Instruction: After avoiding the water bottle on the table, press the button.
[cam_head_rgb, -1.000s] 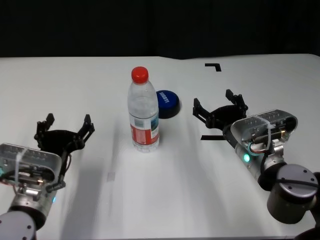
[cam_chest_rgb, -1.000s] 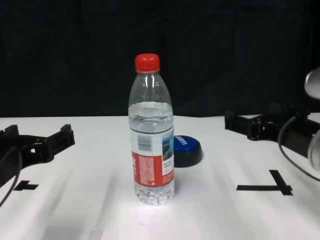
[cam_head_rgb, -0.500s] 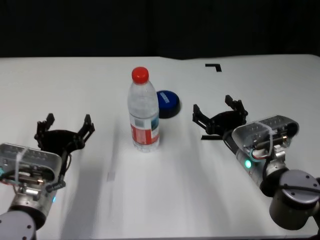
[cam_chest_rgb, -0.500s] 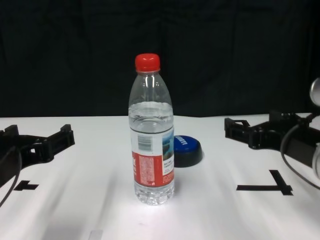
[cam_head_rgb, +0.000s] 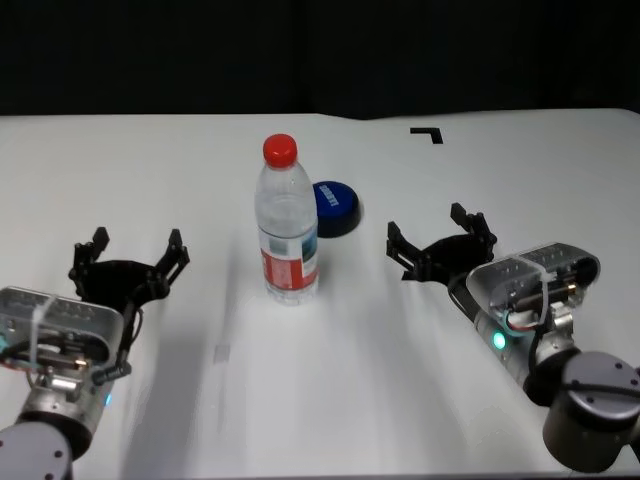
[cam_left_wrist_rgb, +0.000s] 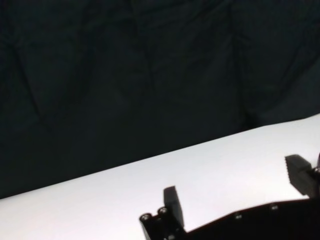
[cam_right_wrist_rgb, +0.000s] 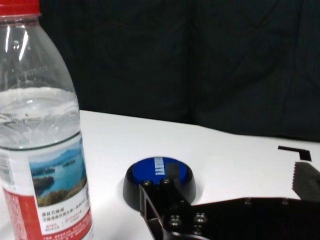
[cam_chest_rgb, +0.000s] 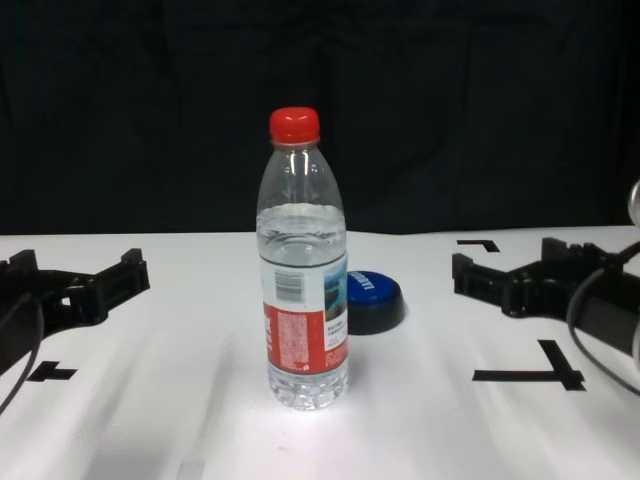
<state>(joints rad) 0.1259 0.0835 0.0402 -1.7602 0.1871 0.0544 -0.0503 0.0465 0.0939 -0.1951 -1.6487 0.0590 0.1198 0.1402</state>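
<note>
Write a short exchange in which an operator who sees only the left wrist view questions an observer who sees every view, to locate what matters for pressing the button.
Operator: My view shows only the table and my own fingers. Where is the water bottle?
Observer: It stands upright mid-table, to the right of the left gripper and apart from it.
Operator: And the button?
Observer: It sits just behind the water bottle, toward its right side, nearer the right gripper than the left one.
</note>
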